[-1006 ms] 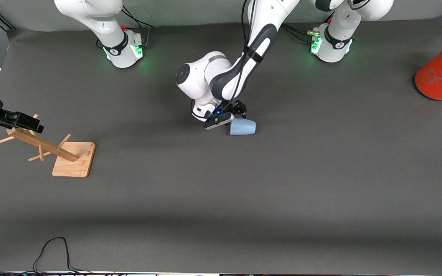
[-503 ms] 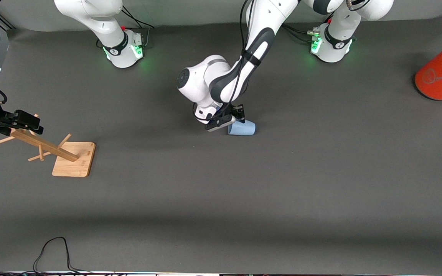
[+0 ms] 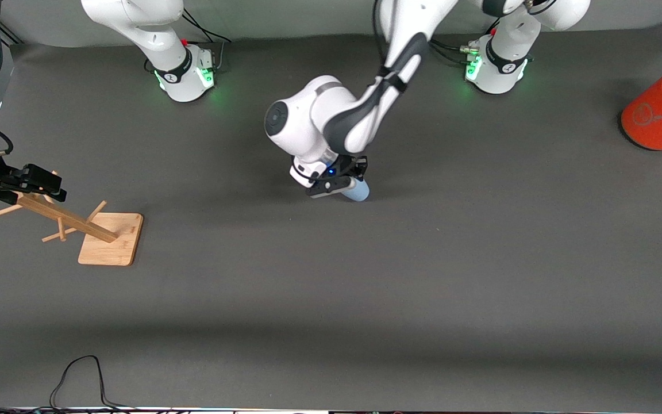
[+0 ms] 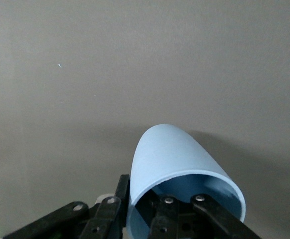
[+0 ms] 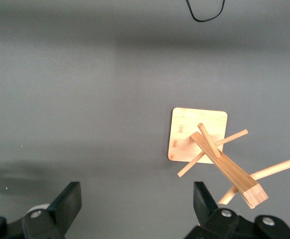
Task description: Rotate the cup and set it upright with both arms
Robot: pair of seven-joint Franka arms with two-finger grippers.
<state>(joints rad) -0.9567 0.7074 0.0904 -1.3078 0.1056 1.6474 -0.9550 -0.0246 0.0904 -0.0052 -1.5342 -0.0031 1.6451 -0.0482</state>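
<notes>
The pale blue cup (image 3: 358,191) is near the table's middle, tilted, and my left gripper hides much of it. My left gripper (image 3: 347,177) is shut on the cup's rim, with one finger inside the mouth and one outside. In the left wrist view the cup (image 4: 169,154) points its base away from my left gripper (image 4: 135,199), over the grey mat. My right gripper (image 3: 41,184) is open and empty above the wooden rack at the right arm's end. It also shows in the right wrist view (image 5: 136,204).
A wooden peg rack (image 3: 107,231) stands upright on its square base, and it also shows in the right wrist view (image 5: 198,134). A large orange cylinder (image 3: 661,112) lies at the left arm's end. A black cable (image 3: 78,374) loops at the near edge.
The left wrist has turned and its gripper has closed on the cup. The cup has tipped from lying on its side and shifted slightly toward the right arm's end. The right gripper has barely moved.
</notes>
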